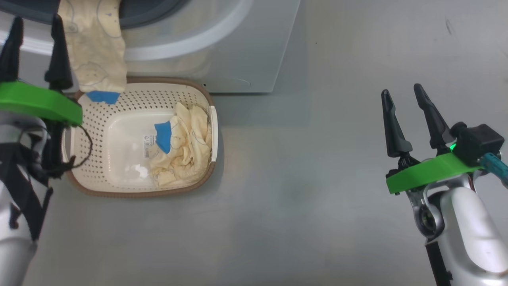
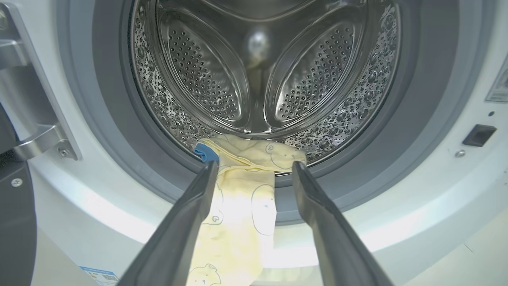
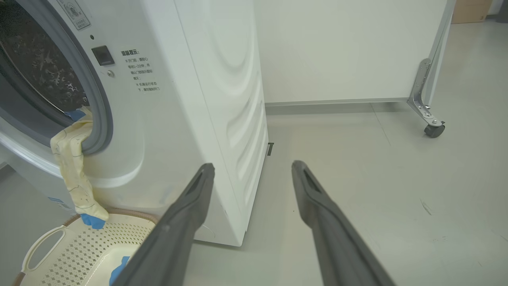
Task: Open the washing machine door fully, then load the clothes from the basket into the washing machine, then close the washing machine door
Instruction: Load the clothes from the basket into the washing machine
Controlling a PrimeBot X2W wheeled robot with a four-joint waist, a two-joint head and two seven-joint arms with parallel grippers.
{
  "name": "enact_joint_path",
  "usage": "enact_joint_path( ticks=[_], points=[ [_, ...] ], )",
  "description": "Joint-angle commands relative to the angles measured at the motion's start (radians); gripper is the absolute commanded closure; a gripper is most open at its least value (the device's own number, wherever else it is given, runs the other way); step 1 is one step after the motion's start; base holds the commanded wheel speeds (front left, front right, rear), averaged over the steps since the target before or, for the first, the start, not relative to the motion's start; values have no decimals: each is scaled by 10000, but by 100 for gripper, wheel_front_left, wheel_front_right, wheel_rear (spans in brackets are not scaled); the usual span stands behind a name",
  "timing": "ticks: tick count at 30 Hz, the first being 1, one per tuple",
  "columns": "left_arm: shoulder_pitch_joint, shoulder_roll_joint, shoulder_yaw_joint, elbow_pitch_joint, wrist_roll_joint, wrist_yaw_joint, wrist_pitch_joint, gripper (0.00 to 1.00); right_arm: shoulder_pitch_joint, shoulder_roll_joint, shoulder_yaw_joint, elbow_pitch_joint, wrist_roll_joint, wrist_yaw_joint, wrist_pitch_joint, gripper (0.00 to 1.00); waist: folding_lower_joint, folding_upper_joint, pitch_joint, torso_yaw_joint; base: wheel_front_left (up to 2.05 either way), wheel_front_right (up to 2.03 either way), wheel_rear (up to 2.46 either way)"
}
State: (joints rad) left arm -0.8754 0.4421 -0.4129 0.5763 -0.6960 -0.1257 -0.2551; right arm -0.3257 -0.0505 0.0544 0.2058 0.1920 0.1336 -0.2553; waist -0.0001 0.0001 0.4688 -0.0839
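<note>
Washing machine door (image 2: 14, 230) is open: just its dark edge at lower left of the left wrist frame, under the metal hinge (image 2: 39, 139). Steel drum (image 2: 258, 79) exposed. One cream garment (image 1: 95, 47) is draped over the grey door seal (image 2: 107, 131), its top end just inside the drum lip and the rest hanging down the washing machine (image 1: 258, 47) front. The blue patch (image 1: 102, 96) at its bottom end sits at the basket (image 1: 131, 99) rim, upper left of the head frame. Second garment (image 1: 186, 147) lies crumpled in the right half of the basket, beside the label sticker (image 1: 149, 146). Basket sits on the grey floor (image 1: 317, 178), close against the machine front. Left claw (image 1: 37, 20) released, fingers spread, gripping nothing. It's at upper left of the head frame, just left of the hanging garment, pointed at the drum mouth. In its wrist frame the garment shows between the fingers; contact with the left-hand finger, cannot tell. Right claw (image 1: 401, 89) also released and holding nothing, right side of the head frame over the floor, well apart from basket and machine. Its wrist frame shows the machine's side, with a white panel (image 3: 337, 51) on a caster (image 3: 433, 130) behind.
</note>
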Motion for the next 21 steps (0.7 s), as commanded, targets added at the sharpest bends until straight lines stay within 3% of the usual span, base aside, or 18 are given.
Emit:
enact_joint_path(
  ticks=[1, 14, 21],
  points=[
    [373, 236, 668, -643, 372, 88, -65, 0, 252, -64, 65, -221, -77, -29, -65, 0, 1, -1, -324, 212, 0, 0, 0],
    [3596, -1454, 2466, -2779, 2823, 360, -66, 0, 733, -51, -146, -163, 41, -29, -65, 0, 1, -1, -1205, 220, 0, 0, 0],
    [4521, -2165, 3107, -3196, 3345, 246, -66, 0, 944, -34, -110, -145, 63, -29, -65, 0, 1, -1, -1461, 130, 0, 0, 0]
  ],
)
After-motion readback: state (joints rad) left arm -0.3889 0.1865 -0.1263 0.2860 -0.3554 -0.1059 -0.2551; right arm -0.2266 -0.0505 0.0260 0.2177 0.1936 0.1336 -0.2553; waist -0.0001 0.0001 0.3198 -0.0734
